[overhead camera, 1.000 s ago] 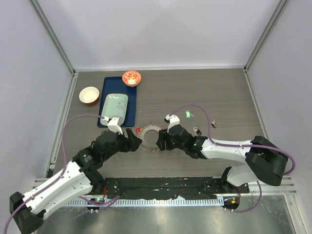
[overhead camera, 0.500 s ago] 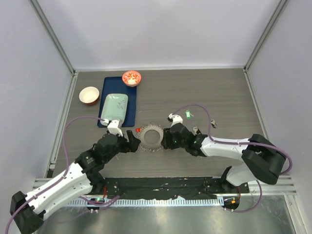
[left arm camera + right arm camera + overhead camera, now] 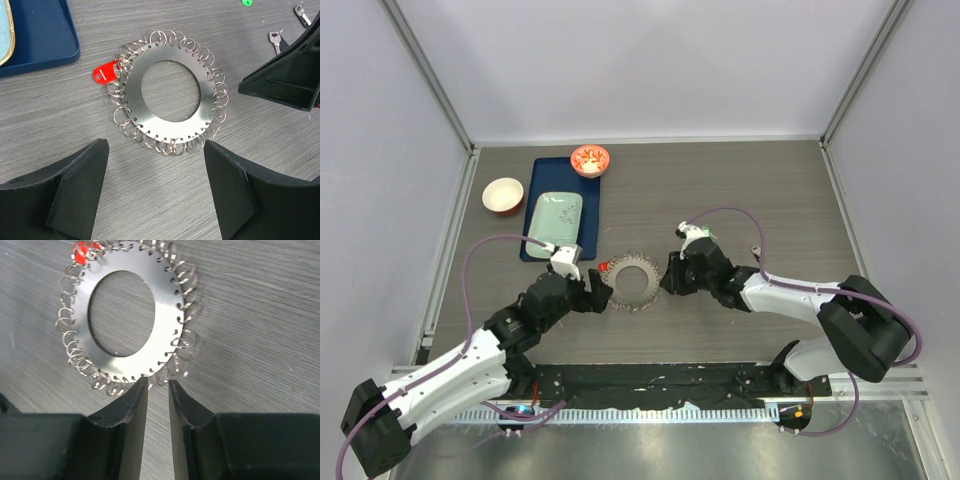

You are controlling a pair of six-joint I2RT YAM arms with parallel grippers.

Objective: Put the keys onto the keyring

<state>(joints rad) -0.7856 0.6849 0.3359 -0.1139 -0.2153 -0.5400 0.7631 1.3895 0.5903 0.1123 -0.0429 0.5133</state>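
The keyring (image 3: 631, 283) is seen lying flat on the tabletop (image 3: 770, 190) between the two hands, its rim fringed all round with small wire loops. The left hand (image 3: 598, 290) is held wide open just beside the ring's left edge, and nothing is gripped by it. From the left wrist the keyring (image 3: 131, 95) is framed ahead of the spread fingers (image 3: 80, 185), apart from both.

Over on the other side, the right hand (image 3: 670, 280) is set close against the ring's right edge. Seen from its own wrist, the right hand (image 3: 158, 390) is nearly closed. Only a narrow slit is left between the fingers (image 3: 131, 405), and the tips are placed at the loops on the rim of the keyring (image 3: 167, 315). Whether a loop is pinched cannot be told.

A red key (image 3: 103, 74) is found at the ring's far-left rim, its head against the loops. Whether it is threaded on cannot be told. A green key (image 3: 246, 2) and two small metal keys (image 3: 274, 40) are seen lying loose on the tabletop beyond the right hand, well apart from the ring.

Off to the far left, a blue tray (image 3: 592, 215) is occupied by a pale green plate (image 3: 554, 217). A red-patterned bowl (image 3: 590, 159) is seen at its far corner and a white bowl (image 3: 503, 195) just beside it.
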